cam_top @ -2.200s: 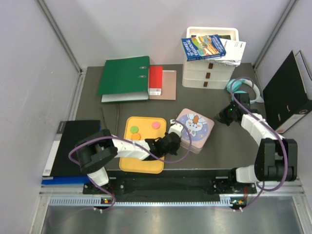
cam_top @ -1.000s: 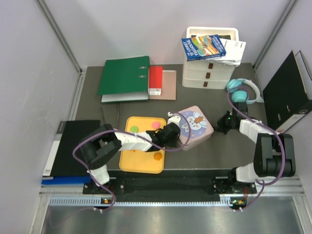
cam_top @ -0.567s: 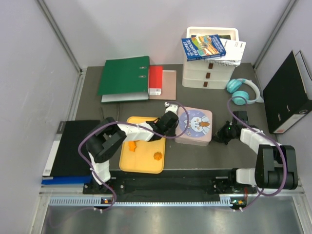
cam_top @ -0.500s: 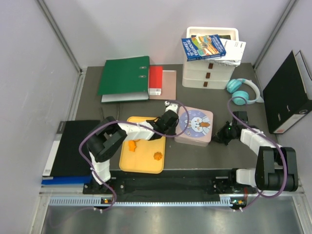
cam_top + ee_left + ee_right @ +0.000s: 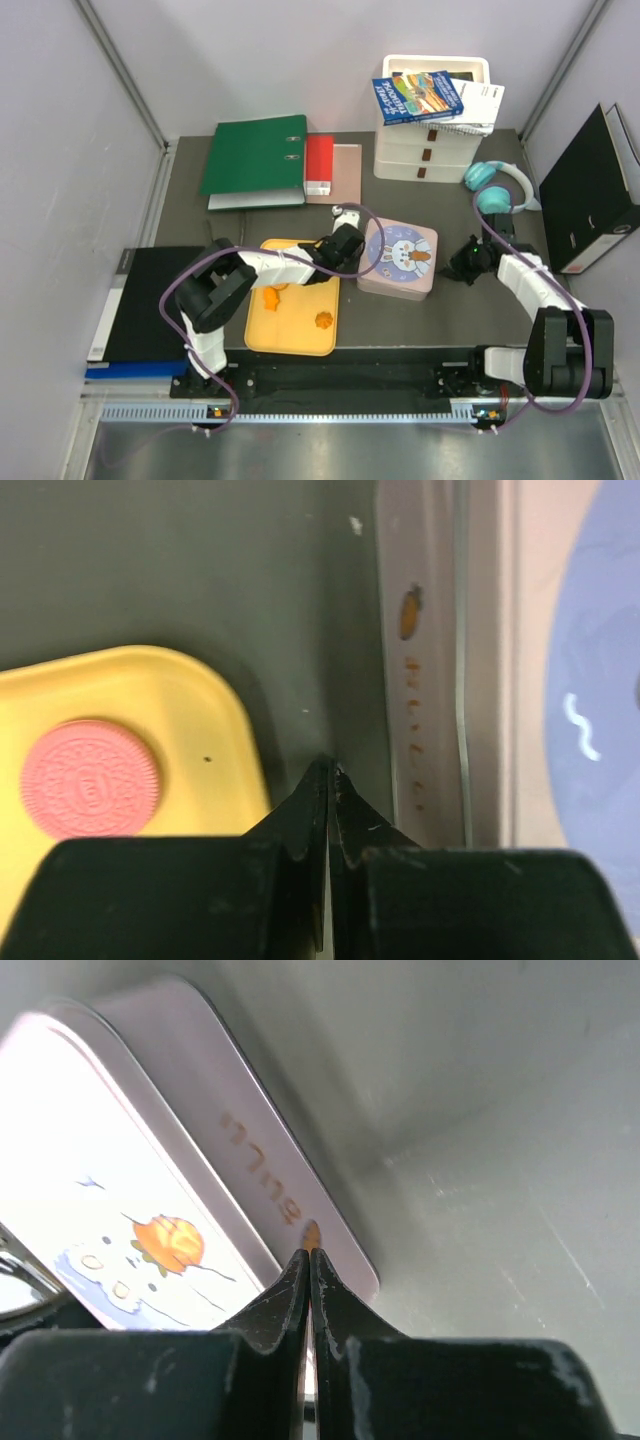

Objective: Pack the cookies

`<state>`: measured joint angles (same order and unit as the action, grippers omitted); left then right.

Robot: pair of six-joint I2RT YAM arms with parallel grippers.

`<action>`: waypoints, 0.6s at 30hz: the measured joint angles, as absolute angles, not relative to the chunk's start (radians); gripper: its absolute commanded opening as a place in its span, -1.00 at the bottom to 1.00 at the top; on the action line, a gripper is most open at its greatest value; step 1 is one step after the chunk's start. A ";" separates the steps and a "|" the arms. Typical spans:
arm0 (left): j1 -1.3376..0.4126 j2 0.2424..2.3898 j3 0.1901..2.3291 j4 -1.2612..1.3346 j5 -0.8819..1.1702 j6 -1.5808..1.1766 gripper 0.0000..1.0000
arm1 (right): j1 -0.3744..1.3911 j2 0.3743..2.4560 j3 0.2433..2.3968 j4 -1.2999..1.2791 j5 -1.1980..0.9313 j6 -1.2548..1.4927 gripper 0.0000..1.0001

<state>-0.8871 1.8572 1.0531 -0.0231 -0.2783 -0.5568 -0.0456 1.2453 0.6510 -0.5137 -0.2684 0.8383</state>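
Here, both hands are closed, pinching nothing. The left hand [image 5: 328, 778] points down at the table [image 5: 200, 570] between the yellow tray [image 5: 296, 338] and the lidded pink tin [image 5: 400, 262]. The right hand [image 5: 308, 1263] is just beside the tin's opposite side. Orange cookies [image 5: 323, 320] and a pink cookie [image 5: 90, 778] lie on the tray.

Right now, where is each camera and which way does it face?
Top external: above and behind, looking down on the table; left arm and right arm show.
Left wrist: looks past the shut left gripper at the yellow tray, a pink cookie and the tin.
Right wrist: looks past the shut right gripper at the tin's lid.
Shared: all three views show the tin.
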 measured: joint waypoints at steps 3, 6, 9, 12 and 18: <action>-0.873 1.850 1.050 -0.040 -0.278 -0.566 -1.00 | -0.057 1.271 0.689 -0.515 -0.249 0.838 -1.00; -0.867 1.835 1.034 -0.046 -0.270 -0.576 -1.00 | -0.075 1.312 0.704 -0.503 -0.244 0.839 -1.00; -0.866 1.817 1.015 -0.047 -0.248 -0.583 -1.00 | -0.088 1.364 0.708 -0.485 -0.245 0.849 -1.00; -0.866 1.805 1.000 -0.046 -0.220 -0.598 -1.00 | -0.088 1.422 0.709 -0.440 -0.260 0.869 -1.00; -0.865 1.776 0.959 -0.029 -0.161 -0.629 -1.00 | -0.088 1.478 0.723 -0.355 -0.294 0.928 -1.00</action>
<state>-0.8654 1.7760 0.9588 -0.0288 -0.1608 -0.6289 -0.0883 1.4776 0.7235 -0.3546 -0.2943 0.9283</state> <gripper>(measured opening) 0.010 0.003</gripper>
